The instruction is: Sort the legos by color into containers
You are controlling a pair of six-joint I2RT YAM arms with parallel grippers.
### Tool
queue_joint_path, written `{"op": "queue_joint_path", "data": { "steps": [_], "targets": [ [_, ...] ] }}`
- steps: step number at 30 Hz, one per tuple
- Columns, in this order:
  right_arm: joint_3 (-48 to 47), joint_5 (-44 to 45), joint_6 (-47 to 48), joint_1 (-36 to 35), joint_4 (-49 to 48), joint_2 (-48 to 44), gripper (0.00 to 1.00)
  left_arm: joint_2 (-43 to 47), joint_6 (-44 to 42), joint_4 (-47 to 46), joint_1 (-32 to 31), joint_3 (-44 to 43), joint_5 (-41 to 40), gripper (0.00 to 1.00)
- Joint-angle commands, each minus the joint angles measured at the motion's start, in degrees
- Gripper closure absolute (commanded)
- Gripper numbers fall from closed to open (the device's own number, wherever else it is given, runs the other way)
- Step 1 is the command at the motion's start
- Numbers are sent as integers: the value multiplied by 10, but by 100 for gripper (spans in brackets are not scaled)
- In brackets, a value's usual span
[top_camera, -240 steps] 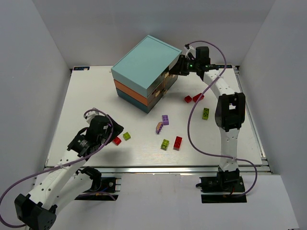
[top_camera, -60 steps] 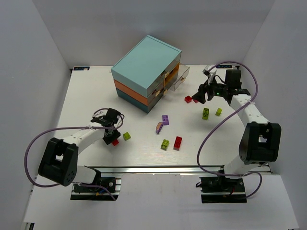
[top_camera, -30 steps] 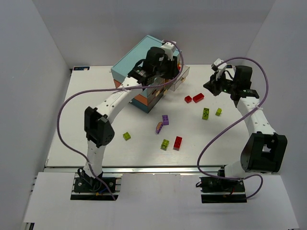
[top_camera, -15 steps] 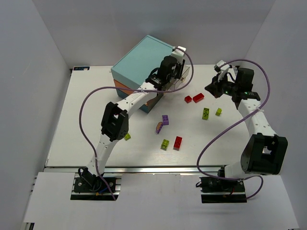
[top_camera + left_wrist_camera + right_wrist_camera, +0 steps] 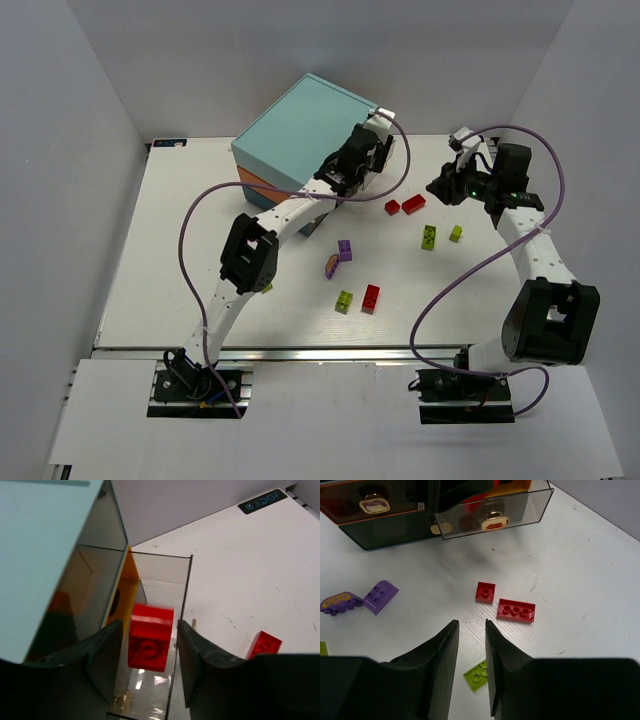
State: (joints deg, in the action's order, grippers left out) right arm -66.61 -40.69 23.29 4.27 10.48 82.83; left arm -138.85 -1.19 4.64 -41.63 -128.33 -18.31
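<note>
Jaws of the left gripper (image 5: pixel 150 627) are standing just clear of a red lego (image 5: pixel 150 639) above the pulled-out clear drawer (image 5: pixel 162 570), apparently releasing it, while the right gripper (image 5: pixel 471 625), jaws slightly apart and empty, is likely needing next to descend on the small red lego (image 5: pixel 485 591) lying before that drawer.

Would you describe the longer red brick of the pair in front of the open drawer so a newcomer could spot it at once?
Find the boxy chest at the back of the table, one clear drawer pulled out. Before that drawer lie two red bricks side by side. The long red brick is oblong with a row of studs; the small red brick beside it is square.
</note>
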Motion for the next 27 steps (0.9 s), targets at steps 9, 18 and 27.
{"op": "queue_joint_path", "data": {
  "steps": [9, 18, 27],
  "targets": [
    [8, -32, 90, 5, 6, -7, 23, 44, 35, -19, 1, -30, -8, 24],
    [-150, -122, 573, 20, 246, 164, 34, 212, 151, 70, 13, 18, 92, 87],
    [-489, -41, 963, 1, 616, 437, 19, 530, 264, 127, 4, 439, 118, 34]
  ]
}}
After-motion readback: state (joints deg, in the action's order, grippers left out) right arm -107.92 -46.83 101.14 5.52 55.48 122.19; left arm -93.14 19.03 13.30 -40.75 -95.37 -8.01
